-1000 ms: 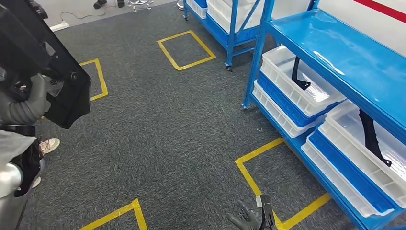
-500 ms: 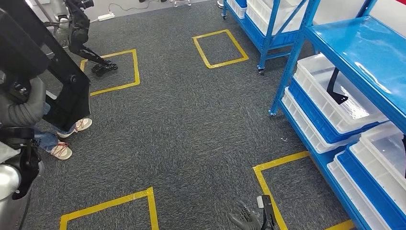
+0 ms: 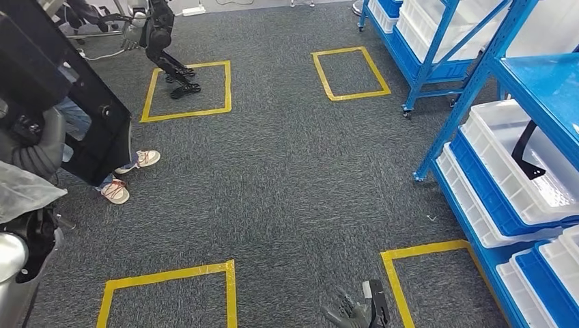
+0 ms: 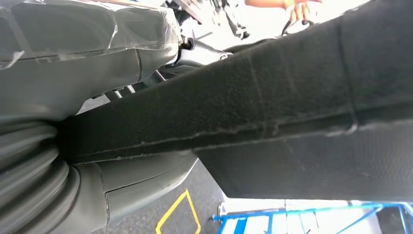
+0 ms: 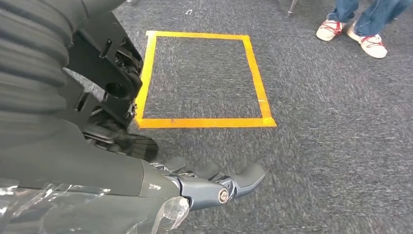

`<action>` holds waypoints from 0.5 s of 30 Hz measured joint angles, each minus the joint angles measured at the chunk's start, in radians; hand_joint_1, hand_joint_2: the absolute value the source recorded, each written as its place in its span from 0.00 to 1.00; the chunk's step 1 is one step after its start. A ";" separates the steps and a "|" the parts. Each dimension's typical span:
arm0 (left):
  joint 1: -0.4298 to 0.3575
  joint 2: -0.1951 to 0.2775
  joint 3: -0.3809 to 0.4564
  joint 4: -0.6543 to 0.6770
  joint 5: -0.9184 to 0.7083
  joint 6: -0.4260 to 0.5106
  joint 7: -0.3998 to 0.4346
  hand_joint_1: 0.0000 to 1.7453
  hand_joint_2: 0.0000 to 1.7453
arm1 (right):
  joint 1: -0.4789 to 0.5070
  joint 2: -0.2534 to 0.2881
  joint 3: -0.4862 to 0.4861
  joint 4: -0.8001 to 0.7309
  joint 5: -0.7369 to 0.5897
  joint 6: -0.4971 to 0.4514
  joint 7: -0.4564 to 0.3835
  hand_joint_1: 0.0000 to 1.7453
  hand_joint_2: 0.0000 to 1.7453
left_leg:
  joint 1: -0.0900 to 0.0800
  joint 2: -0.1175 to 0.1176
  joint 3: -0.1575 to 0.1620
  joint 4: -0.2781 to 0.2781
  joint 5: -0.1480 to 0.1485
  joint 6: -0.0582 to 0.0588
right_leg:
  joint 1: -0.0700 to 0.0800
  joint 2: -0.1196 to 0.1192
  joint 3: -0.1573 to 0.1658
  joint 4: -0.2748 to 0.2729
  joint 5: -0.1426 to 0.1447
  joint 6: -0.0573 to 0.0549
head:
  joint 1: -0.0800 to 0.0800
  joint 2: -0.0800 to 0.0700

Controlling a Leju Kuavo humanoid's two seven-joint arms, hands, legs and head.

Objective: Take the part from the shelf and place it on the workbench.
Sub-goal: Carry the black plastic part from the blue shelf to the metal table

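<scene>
A large flat black part [image 3: 65,102] is held up at the far left of the head view, gripped by my left hand [image 3: 34,147]. The left wrist view shows the same black part [image 4: 292,107] close up, crossing the picture, with the grey thumb [image 4: 97,63] pressed on it. My right hand [image 3: 351,313] hangs low over the carpet with nothing in it; in the right wrist view its fingers [image 5: 214,183] are spread. The blue shelf [image 3: 539,75] stands at the right, with white bins [image 3: 519,157] that hold other black parts [image 3: 524,147].
A person's shoes [image 3: 130,174] stand just behind the held part. Another humanoid robot [image 3: 160,41] stands on a yellow floor square [image 3: 184,89] at the back left. More yellow tape squares [image 3: 351,72] mark the grey carpet. A second blue rack [image 3: 437,41] is at the back right.
The whole scene has slid right as the camera turned left: the shelf is now at the right edge, and the other robot and the person's feet show more fully. Both hands keep their places.
</scene>
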 joint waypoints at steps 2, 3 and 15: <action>-0.001 0.000 0.000 0.000 0.001 0.000 0.000 1.00 1.00 | 0.000 -0.001 0.000 0.000 0.000 -0.001 -0.001 0.00 1.00 | -0.001 -0.010 -0.004 0.014 -0.011 -0.014 | -0.005 0.008 0.047 -0.120 0.052 -0.002 | 0.000 0.000; 0.000 0.000 0.001 0.000 0.001 0.000 0.000 1.00 1.00 | -0.001 -0.001 0.000 0.000 0.001 -0.001 -0.001 0.00 1.00 | -0.002 -0.014 -0.007 0.018 -0.015 -0.019 | -0.004 0.012 0.055 -0.143 0.057 -0.007 | 0.001 0.000; -0.001 0.003 0.004 0.000 0.015 -0.014 -0.002 1.00 1.00 | -0.004 -0.001 0.000 0.000 0.007 -0.010 -0.002 0.00 1.00 | -0.019 0.014 -0.130 0.203 -0.033 -0.006 | 0.022 -0.003 0.112 -0.150 0.012 -0.048 | -0.003 0.000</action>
